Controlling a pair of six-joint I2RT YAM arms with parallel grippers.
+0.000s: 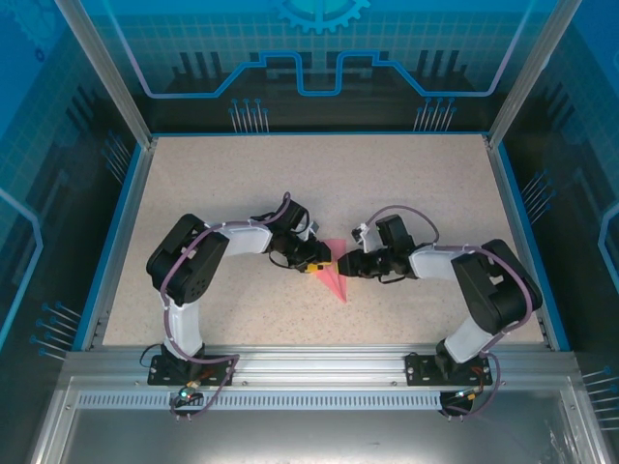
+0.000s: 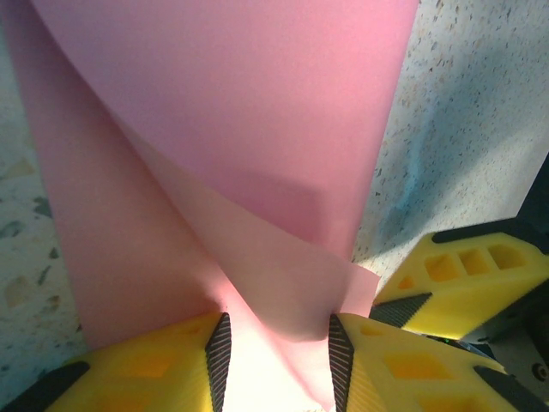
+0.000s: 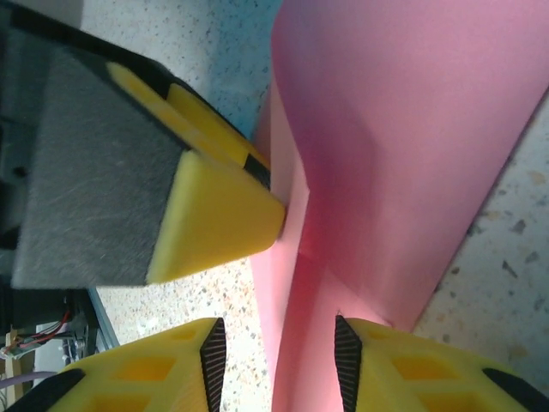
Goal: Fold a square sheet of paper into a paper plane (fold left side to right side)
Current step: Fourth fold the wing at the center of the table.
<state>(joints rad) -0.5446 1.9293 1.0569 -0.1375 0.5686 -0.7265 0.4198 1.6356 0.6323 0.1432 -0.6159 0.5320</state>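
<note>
The pink sheet of paper lies mid-table between the two grippers, narrowed to a wedge pointing at the near edge. One flap arches up uncreased, so I judge the fold half made, with pressing flat left to do. The left gripper stands partly open around the curl; whether its pads pinch it is hard to say. The right gripper gapes partly open astride the paper's edge. The speckled table offers room all round.

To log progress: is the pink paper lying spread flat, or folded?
Folded: the pink paper shows overlapping layers, the upper one curving up off the table.
</note>
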